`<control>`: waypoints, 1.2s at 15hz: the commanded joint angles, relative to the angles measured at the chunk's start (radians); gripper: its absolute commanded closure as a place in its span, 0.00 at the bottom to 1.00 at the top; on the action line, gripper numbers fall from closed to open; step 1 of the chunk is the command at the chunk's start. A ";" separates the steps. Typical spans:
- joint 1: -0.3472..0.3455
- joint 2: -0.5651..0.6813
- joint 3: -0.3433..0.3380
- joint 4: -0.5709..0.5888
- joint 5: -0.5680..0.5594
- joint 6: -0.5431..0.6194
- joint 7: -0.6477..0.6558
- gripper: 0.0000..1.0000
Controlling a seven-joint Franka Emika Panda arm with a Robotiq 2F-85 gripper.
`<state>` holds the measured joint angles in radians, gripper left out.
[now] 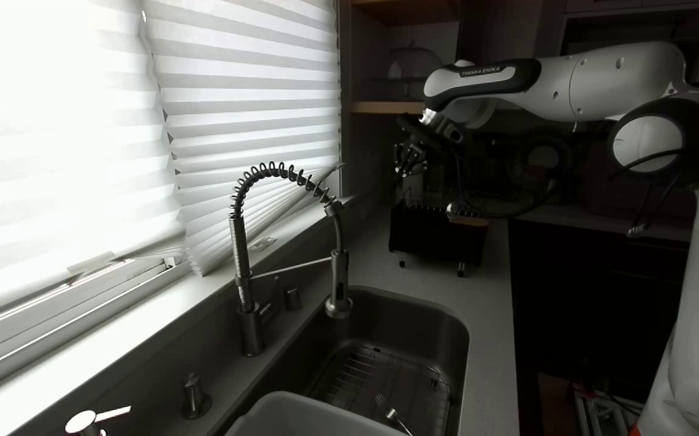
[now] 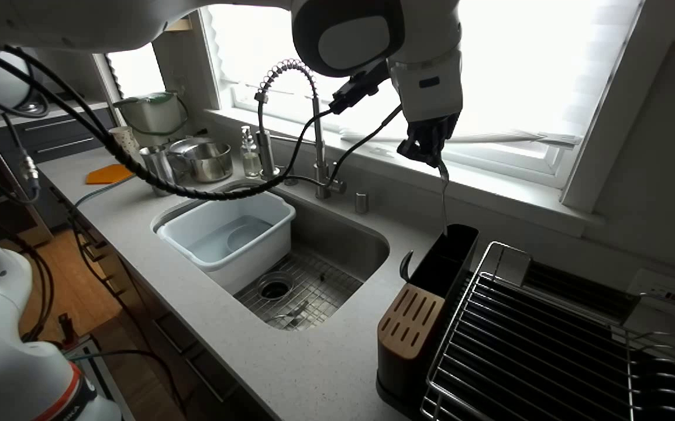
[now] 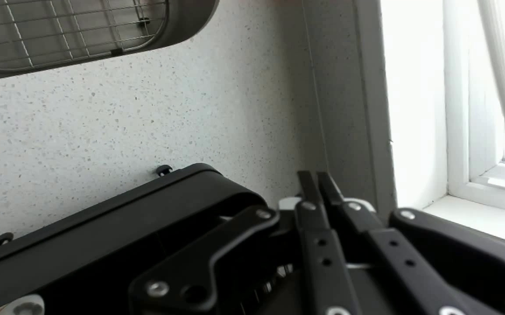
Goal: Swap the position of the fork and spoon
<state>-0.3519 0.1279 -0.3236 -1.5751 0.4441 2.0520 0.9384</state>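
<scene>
A silver fork lies on the wire grid in the sink and also shows in an exterior view. My gripper is above the far end of the black utensil caddy. It appears shut on a thin silver utensil. That utensil hangs nearly upright, its lower end at the caddy's far compartment; I cannot tell its kind. A curved spoon-like piece sticks up at the caddy's side, dark in an exterior view. In the wrist view the fingertips are close together with a narrow gap; the utensil is hidden there.
A wire dish rack stands against the caddy. The window sill and backsplash are close beside the gripper. A white tub fills part of the sink. A tall spring faucet rises behind the sink.
</scene>
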 commanded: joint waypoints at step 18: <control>-0.034 -0.057 -0.063 -0.009 -0.261 -0.104 -0.113 0.00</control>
<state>-0.3805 0.0959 -0.3800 -1.5719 0.2476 2.0017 0.8766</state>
